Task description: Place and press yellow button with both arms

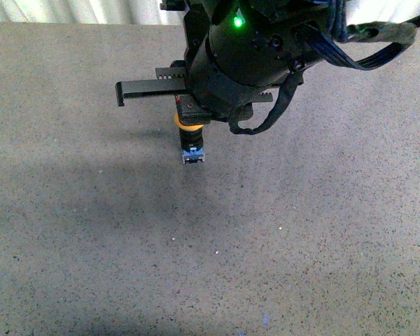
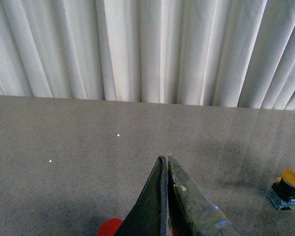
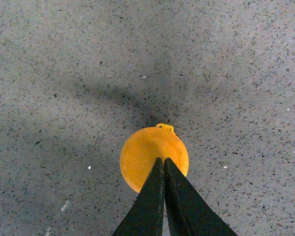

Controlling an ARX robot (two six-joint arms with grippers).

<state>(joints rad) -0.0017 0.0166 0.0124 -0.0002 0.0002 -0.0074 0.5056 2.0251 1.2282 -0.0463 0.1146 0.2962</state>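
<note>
The yellow button [image 1: 189, 124] stands upright on the grey speckled table, with its blue-grey base [image 1: 192, 155] resting on the tabletop. My right arm [image 1: 238, 56], with its green light on, hangs right over it and hides most of the cap. In the right wrist view the right gripper [image 3: 163, 160] is shut, its tips over the round yellow cap [image 3: 147, 152]; whether they touch it I cannot tell. My left gripper [image 2: 165, 159] is shut on nothing and sits well apart from the button [image 2: 286, 188], which shows at the edge of that view.
A white pleated curtain [image 2: 147, 49] hangs behind the table's far edge. A red round thing [image 2: 109, 227] lies on the table just beneath the left gripper's fingers. A flat black bar [image 1: 143, 87] sticks out leftward from the right arm's wrist.
</note>
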